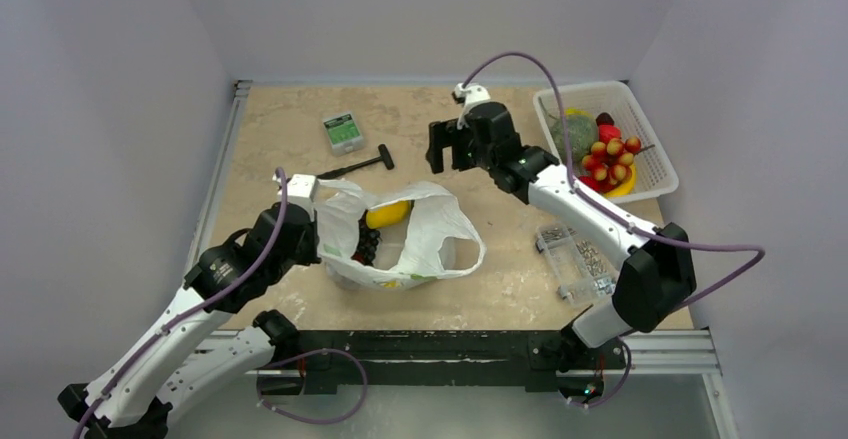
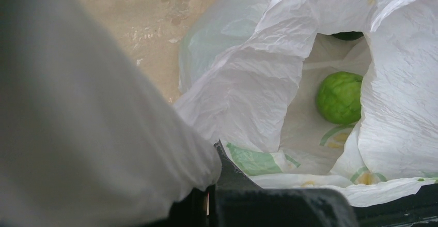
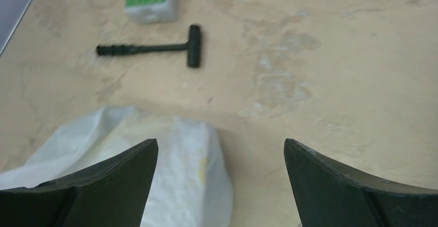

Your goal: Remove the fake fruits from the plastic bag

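Observation:
The white plastic bag (image 1: 430, 234) lies crumpled left of the table's middle, its mouth open upward. Inside it show a yellow fruit (image 1: 388, 214) and a dark grape bunch (image 1: 366, 245). My left gripper (image 1: 318, 221) is shut on the bag's left rim. In the left wrist view the bag (image 2: 248, 82) drapes over the gripper (image 2: 219, 171), and a green fruit (image 2: 339, 97) lies inside. My right gripper (image 1: 445, 147) hangs open and empty above the table behind the bag. The right wrist view has the bag's corner (image 3: 175, 165) under the gripper (image 3: 220, 160).
A white basket (image 1: 650, 149) at the back right holds a red berry cluster (image 1: 612, 157) and other fruits. A clear box of screws (image 1: 575, 259) sits at the right front. A green-labelled box (image 1: 343, 130) and a black T-handle tool (image 1: 360, 165) lie behind the bag.

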Robot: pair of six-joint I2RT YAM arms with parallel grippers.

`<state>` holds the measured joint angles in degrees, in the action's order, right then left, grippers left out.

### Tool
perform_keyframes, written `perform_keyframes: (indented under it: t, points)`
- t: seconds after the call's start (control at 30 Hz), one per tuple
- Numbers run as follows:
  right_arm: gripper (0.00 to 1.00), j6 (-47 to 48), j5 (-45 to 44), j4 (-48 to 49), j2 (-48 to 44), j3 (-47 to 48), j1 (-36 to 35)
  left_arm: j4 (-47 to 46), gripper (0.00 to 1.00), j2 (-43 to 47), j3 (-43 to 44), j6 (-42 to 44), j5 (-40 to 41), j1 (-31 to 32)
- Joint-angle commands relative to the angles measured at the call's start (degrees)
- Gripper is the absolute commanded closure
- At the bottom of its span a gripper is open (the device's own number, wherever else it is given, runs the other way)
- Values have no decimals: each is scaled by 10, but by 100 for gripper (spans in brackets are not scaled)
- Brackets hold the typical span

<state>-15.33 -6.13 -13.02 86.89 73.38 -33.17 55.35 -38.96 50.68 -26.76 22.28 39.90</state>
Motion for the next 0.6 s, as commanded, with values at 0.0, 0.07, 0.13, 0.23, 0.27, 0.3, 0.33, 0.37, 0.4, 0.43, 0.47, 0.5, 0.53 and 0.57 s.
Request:
perform_keyframes:
  t: [0.0, 0.07, 0.13, 0.23, 0.27, 0.3, 0.33, 0.37, 0.4, 0.43, 0.47, 0.5, 0.53, 0.57]
  points:
    - [10, 9, 63, -34, -27, 22, -72, -15, 100, 8, -1, 15, 23, 2]
    - [14, -14, 75, -36, -42, 15, -91, -16, 100, 10, -3, 15, 25, 2]
    - [19, -34, 90, -43, -55, 11, -104, -17, 100, 7, -3, 16, 21, 2]
    - [23, -13, 85, -40, -80, 6, -150, -16, 100, -3, -1, 17, 16, 2]
    - [25, 3, 78, -34, -89, 4, -171, -16, 100, -6, -1, 17, 14, 2]
    - [27, 21, 75, -25, -97, -2, -191, -17, 100, -9, -1, 17, 13, 2]
    - [29, 33, 79, -12, -105, -15, -208, -17, 100, -13, -1, 18, 11, 2]
    - [32, 42, 83, 0, -109, -23, -222, -16, 100, -16, 1, 19, 10, 2]
    - [36, 44, 89, 11, -111, -34, -231, -15, 100, -20, 1, 19, 10, 2]
    - [40, 43, 95, 21, -109, -44, -239, -13, 100, -22, 2, 19, 11, 2]
    - [44, 39, 99, 30, -105, -58, -246, -11, 100, -23, 3, 18, 13, 2]
    - [48, 35, 96, 43, -97, -71, -255, -11, 100, -23, 4, 18, 13, 2]
    - [52, 30, 86, 56, -90, -81, -263, -10, 100, -22, 3, 18, 14, 3]
    - [56, 26, 73, 69, -82, -92, -270, -11, 100, -21, 3, 19, 14, 2]
